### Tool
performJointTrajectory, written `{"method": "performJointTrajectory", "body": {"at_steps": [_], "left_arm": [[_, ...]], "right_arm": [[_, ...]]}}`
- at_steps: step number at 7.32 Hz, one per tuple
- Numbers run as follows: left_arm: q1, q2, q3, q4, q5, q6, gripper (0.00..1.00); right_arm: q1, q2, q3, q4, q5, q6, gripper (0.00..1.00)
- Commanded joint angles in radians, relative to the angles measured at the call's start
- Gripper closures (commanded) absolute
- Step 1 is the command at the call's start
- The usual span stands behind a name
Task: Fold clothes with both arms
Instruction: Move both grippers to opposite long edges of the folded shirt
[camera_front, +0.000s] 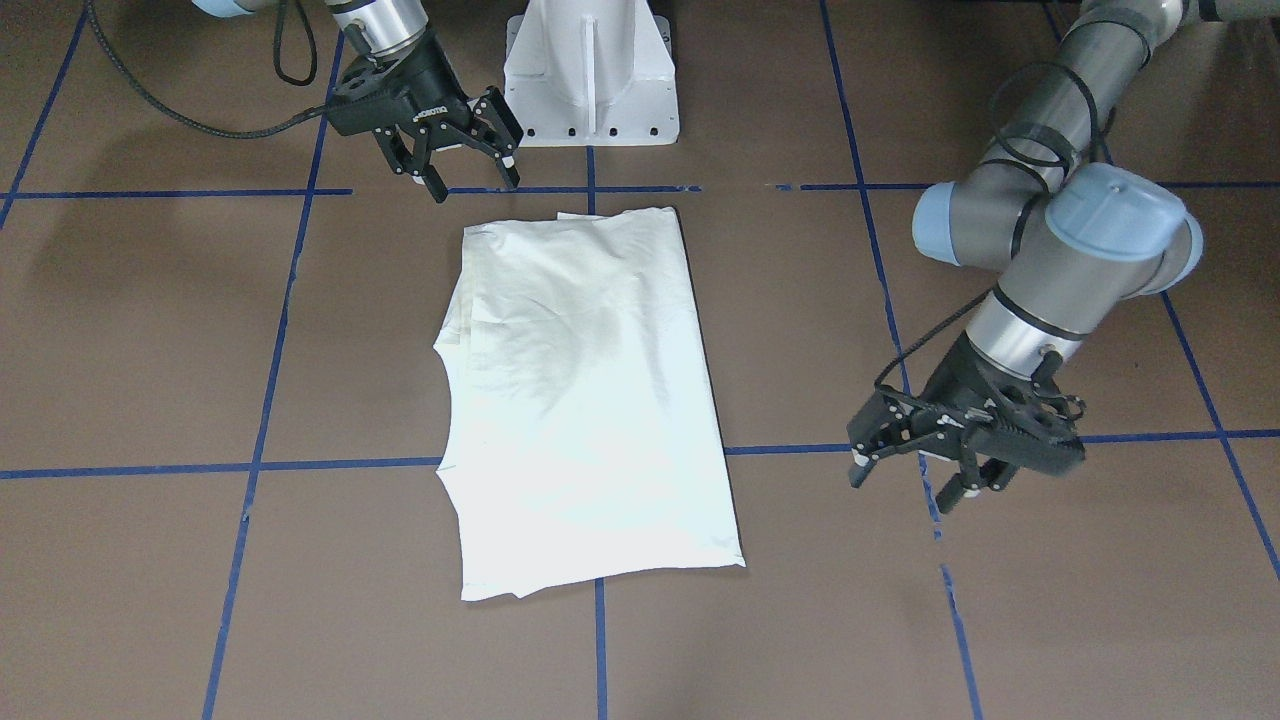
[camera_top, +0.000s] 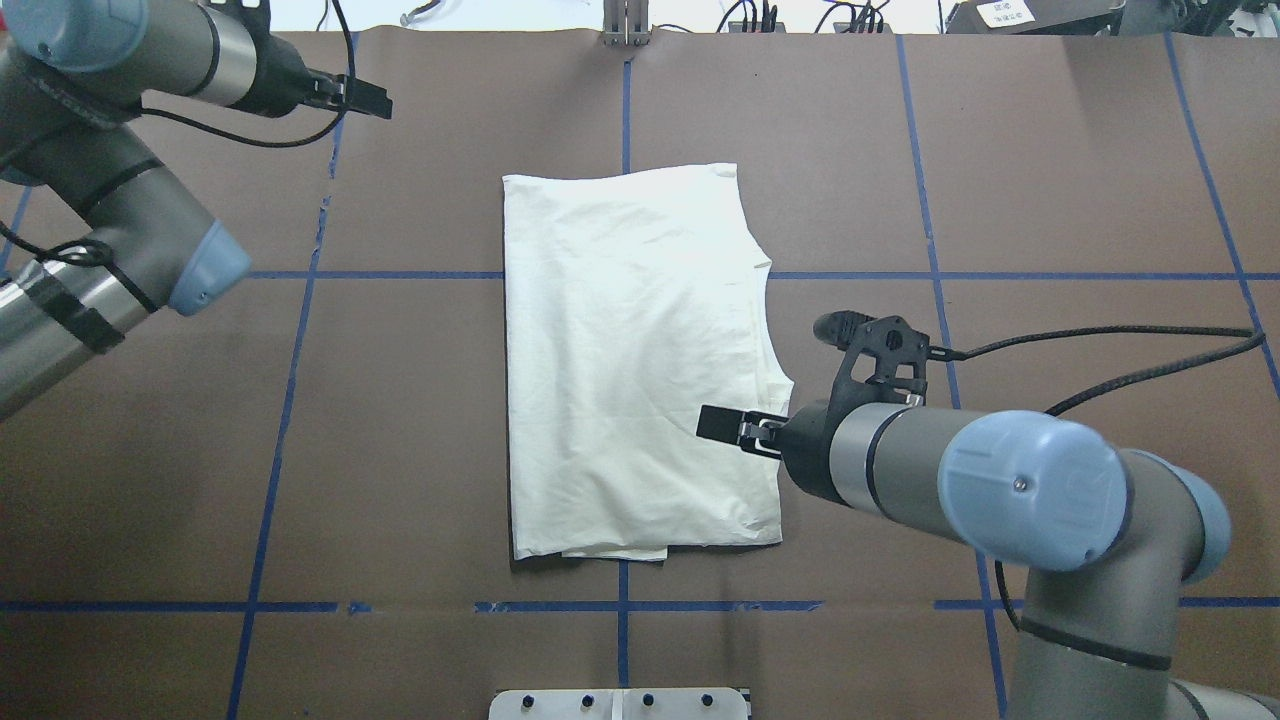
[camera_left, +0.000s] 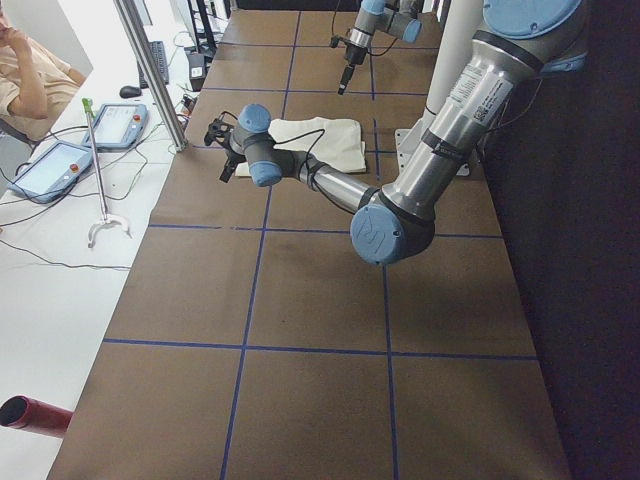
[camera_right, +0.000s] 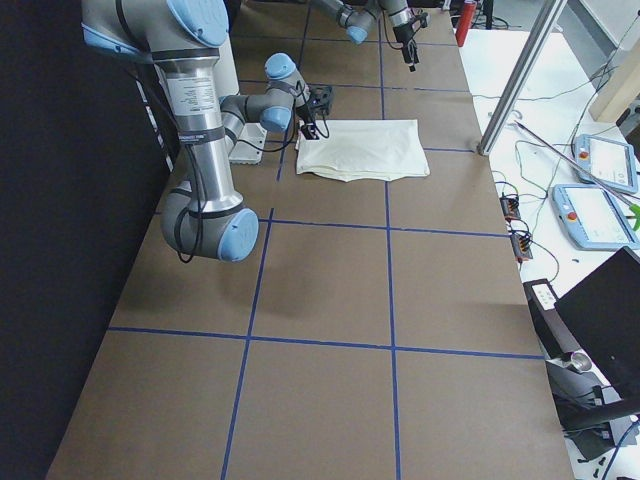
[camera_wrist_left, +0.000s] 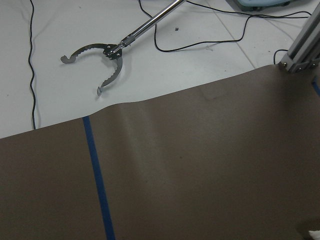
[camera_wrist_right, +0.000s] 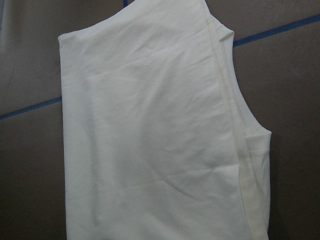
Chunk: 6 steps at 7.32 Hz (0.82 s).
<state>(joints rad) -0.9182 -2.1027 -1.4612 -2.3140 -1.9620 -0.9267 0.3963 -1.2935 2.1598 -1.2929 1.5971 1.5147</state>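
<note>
the shirt (camera_front: 590, 400) is lying folded into a long rectangle mid-table (camera_front: 150, 350), cream side up; a faint grey patch is perhaps the print showing through. the right gripper (camera_front: 472, 180) is hovering by its corner near the pedestal (camera_front: 590, 80), fingers spread, holding nothing. the left gripper (camera_front: 910, 478) is hanging well apart from the shirt, likewise spread.

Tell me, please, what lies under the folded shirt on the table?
The shirt lies flat on the brown table, and blue tape lines run in beneath it. Its own folded-under cloth peeks out along one edge. Anything else under it is covered.
</note>
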Motion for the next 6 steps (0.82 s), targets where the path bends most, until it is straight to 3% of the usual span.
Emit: {"method": "performJointTrajectory", "body": {"at_steps": [1, 2, 4, 6], "left_arm": [[0.158, 0.064, -0.257, 0.144, 0.034, -0.217, 0.0], [0.276, 0.11, -0.34, 0.178, 0.139, -0.312, 0.0], [0.448, 0.144, -0.366, 0.18, 0.282, -0.485, 0.0], [0.614, 0.156, -0.366, 0.183, 0.379, -0.706, 0.36]], "right_arm": [[0.078, -0.044, -0.003, 0.074, 0.093, -0.057, 0.0], [0.079, -0.118, -0.015, 0.213, 0.099, -0.056, 0.0], [0.084, -0.13, -0.023, 0.234, 0.098, -0.05, 0.0], [0.084, -0.133, -0.029, 0.236, 0.09, -0.041, 0.0]]}}
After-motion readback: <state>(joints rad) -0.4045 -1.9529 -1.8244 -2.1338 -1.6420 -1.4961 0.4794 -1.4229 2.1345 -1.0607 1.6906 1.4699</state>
